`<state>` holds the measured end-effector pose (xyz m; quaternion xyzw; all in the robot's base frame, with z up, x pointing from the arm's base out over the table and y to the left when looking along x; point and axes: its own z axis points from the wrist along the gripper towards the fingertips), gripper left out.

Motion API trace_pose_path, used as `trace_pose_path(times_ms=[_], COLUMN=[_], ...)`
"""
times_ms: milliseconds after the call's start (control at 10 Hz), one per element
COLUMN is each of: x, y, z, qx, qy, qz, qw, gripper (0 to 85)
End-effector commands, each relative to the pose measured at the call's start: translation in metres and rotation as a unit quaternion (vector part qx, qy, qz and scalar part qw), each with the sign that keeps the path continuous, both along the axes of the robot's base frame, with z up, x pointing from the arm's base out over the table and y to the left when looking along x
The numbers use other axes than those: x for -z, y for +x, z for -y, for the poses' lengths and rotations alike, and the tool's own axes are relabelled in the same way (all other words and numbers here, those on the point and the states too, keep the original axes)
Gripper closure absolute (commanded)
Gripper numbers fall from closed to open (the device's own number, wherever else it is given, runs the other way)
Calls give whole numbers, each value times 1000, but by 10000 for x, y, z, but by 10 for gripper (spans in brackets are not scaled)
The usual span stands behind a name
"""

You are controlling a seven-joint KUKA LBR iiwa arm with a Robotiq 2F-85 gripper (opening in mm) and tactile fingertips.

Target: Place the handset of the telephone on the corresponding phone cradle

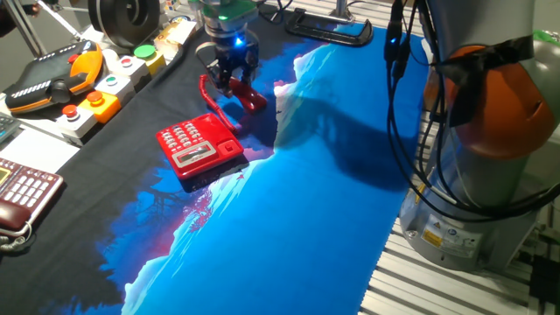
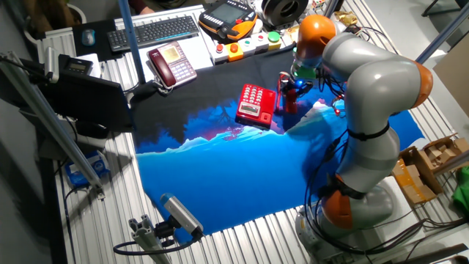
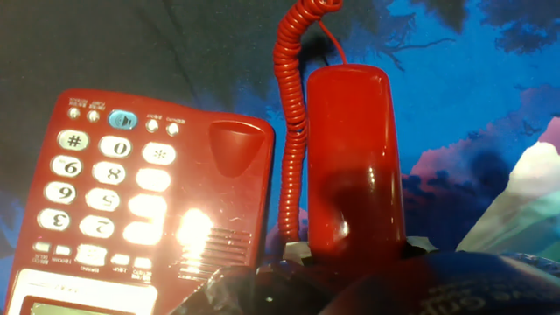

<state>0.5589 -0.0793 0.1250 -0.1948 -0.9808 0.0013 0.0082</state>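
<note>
Up close in the hand view, only dark blurry fingertips (image 3: 289,280), jaws clamped on the handset (image 3: 354,166); coiled cord (image 3: 293,131) and telephone (image 3: 140,201) off to one side, cradle (image 3: 238,140) bare. Easy to make out the gripper (image 1: 234,79) from afar.

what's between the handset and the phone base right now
Only the coiled cord lies between the handset and the telephone, over dark cloth; the hand view shows it best.

Red handset (image 3: 353,166) off-cradle, in the tool (image 1: 234,79), beside red telephone (image 1: 199,145), cord coiled.
</note>
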Motion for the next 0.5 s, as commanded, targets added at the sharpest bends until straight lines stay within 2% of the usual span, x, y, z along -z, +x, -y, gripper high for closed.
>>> trace_pose_path(times_ms=[0, 400], x=[4, 60], y=[3, 43], z=[-2, -12], qx=[0, 0], qy=[0, -1], qz=[-1, -3], qw=[1000, 1000], gripper=[843, 843])
